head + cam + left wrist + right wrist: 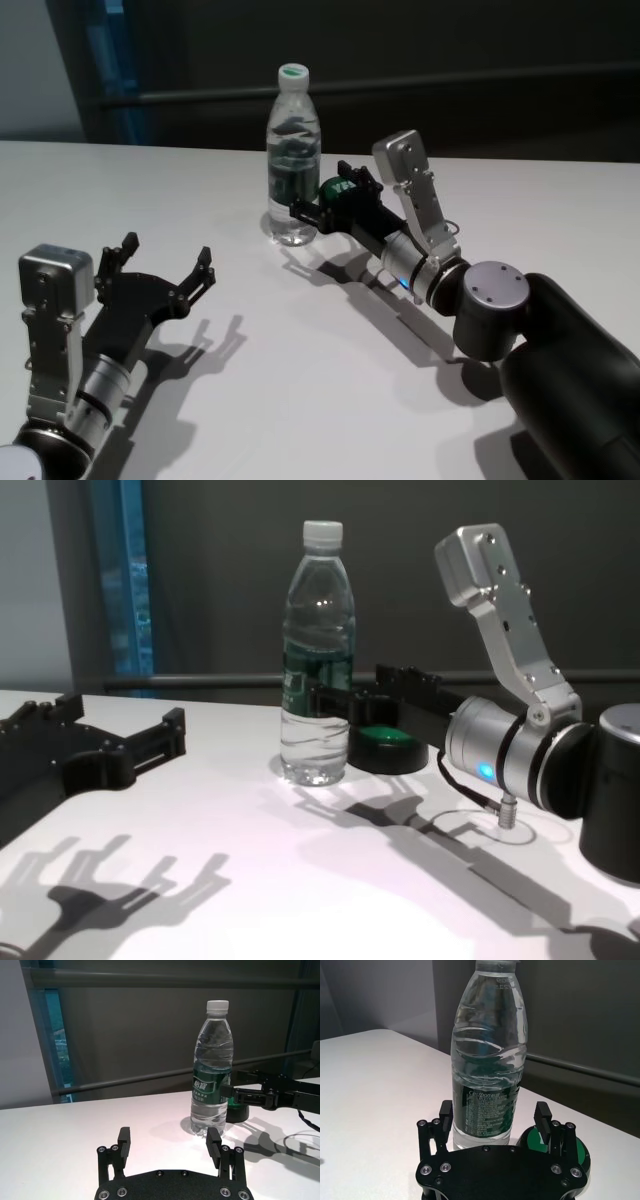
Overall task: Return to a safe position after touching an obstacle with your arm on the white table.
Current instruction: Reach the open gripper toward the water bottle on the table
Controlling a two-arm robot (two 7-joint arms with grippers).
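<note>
- Two grippers show in the head view: the right gripper [322,208] reaches toward 11 o'clock, fingers spread, one tip at the bottle [293,160], which stands upright mid-far on the table [300,380]. The left gripper [167,264] rests at 8 o'clock, fingers spread, well apart from the bottle.
- Left wrist view: the left gripper [171,1142] is wide open and empty; the bottle [212,1070] stands at 1 o'clock ahead, with the right gripper's finger at its label.
- Right wrist view: the bottle [489,1070] stands dead ahead at 12 o'clock, its base between the spread fingers [446,1111]; a button [559,1147] sits just beside it.
- Chest view: the right gripper [345,702] meets the bottle [318,660] at label height; whether it presses, I cannot tell. Judged from this, retreat should run straight back along the fingers' axis, away from the vertical bottle.
</note>
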